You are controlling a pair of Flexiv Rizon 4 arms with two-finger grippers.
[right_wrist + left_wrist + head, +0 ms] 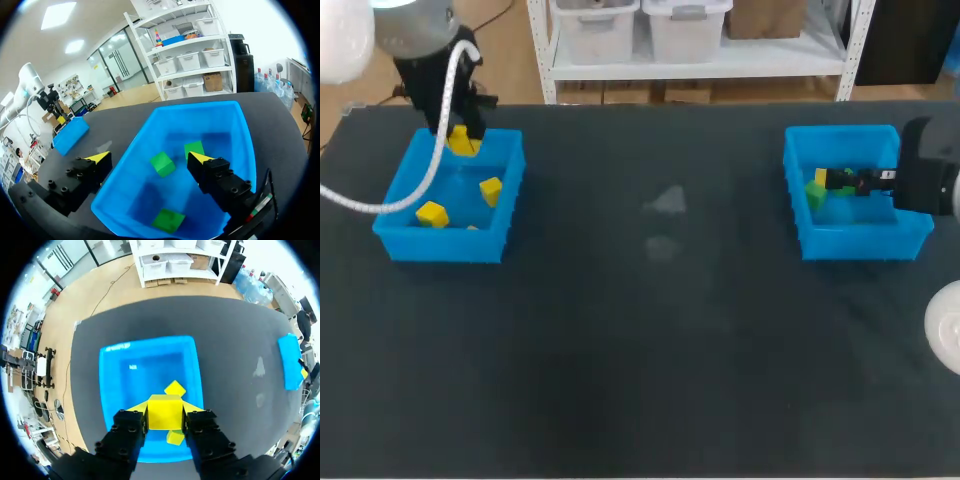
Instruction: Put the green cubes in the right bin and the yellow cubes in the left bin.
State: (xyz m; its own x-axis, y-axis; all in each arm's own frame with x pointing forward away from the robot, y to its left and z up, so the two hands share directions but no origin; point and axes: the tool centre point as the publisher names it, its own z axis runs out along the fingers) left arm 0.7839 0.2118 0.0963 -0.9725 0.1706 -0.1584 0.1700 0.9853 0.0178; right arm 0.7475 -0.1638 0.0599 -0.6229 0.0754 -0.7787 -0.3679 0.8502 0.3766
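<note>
At the left, the left gripper (165,416) is closed on a yellow cube (164,407), pinched between both fingers from two sides. It hangs over the left bin (116,390), a blue box. Two more yellow cubes (491,189) lie loose on the bin's floor. At the right, the right gripper (149,159) hovers over the right bin (235,125), fingers spread wide and holding nothing. Three green cubes (162,164) lie on the floor below it, one under the gap between the fingers.
</note>
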